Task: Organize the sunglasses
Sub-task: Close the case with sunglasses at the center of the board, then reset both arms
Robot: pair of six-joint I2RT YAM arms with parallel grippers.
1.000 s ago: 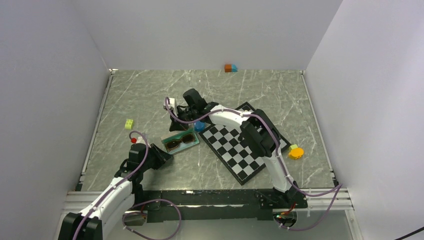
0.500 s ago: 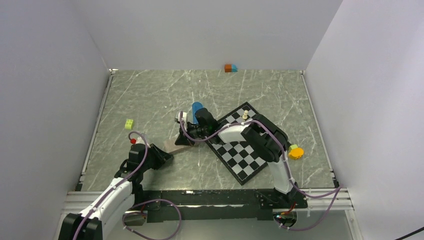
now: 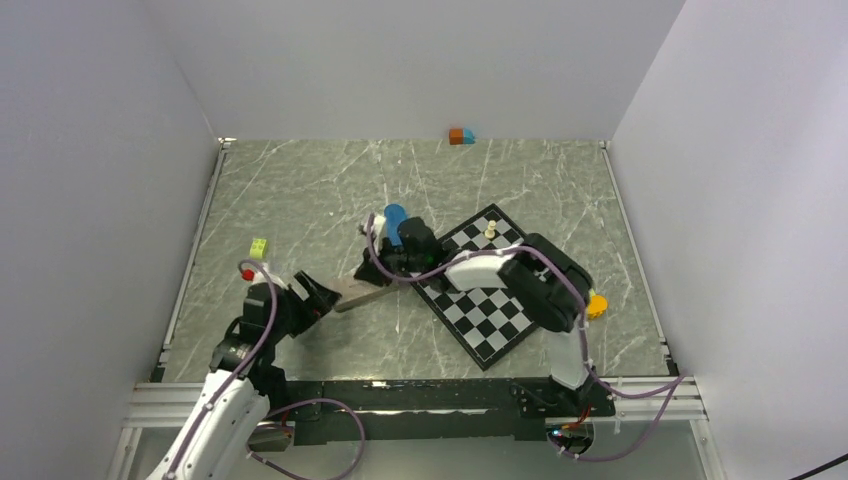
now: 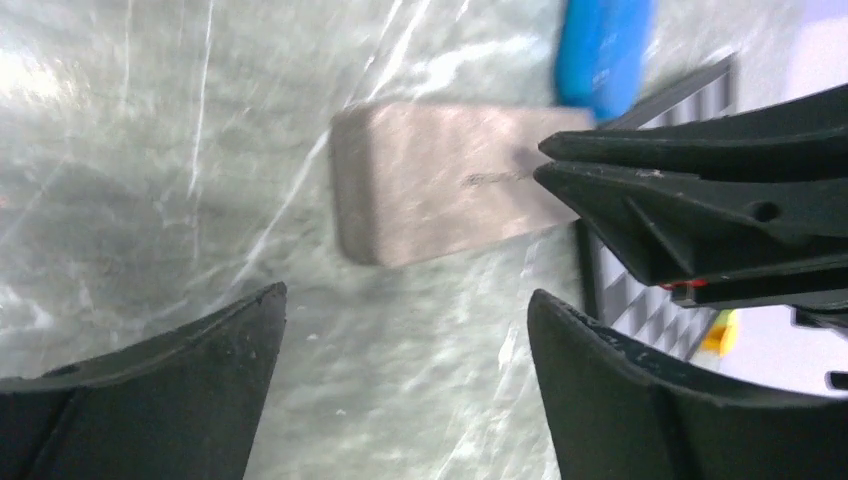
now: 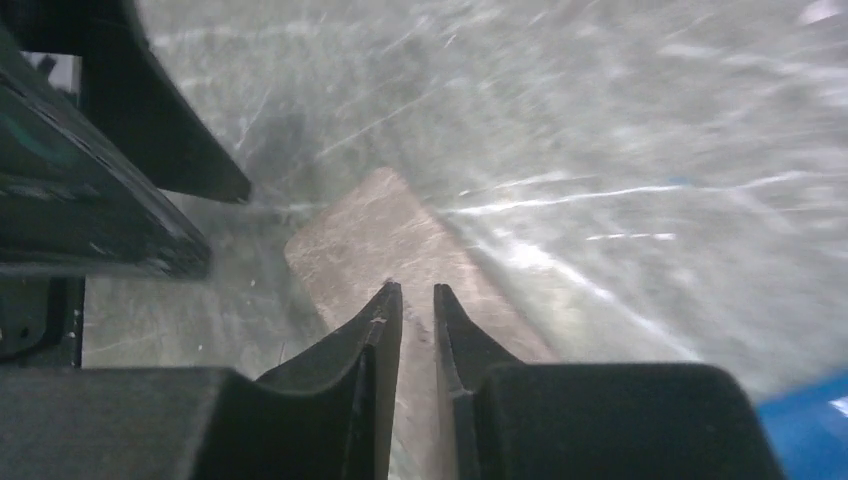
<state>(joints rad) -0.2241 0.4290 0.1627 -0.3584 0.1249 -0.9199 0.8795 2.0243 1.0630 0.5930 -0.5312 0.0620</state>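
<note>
No sunglasses show in any view. A flat brown case (image 3: 358,293) lies shut on the marble table, also seen as the brown case (image 4: 450,180) and brown case (image 5: 370,230) from the wrists. My left gripper (image 3: 318,297) stands wide open just short of its near-left end, nothing between the jaws of the left gripper (image 4: 405,300). My right gripper (image 3: 386,272) sits low over the case's far-right end. The right gripper (image 5: 415,290) shows only a narrow gap between its fingers, with the lid visible through it.
A blue capsule-shaped case (image 3: 395,220) lies just behind the right gripper. A chessboard (image 3: 490,300) with one pale piece (image 3: 490,230) lies to the right. A yellow-green brick (image 3: 259,247) sits at left, an orange thing (image 3: 598,305) at the board's right, small blocks (image 3: 461,136) by the back wall.
The case, open with sunglasses showing a second ago, is now shut. My left gripper opened wide and drew back left. My right gripper came down onto the lid and parted slightly.
</note>
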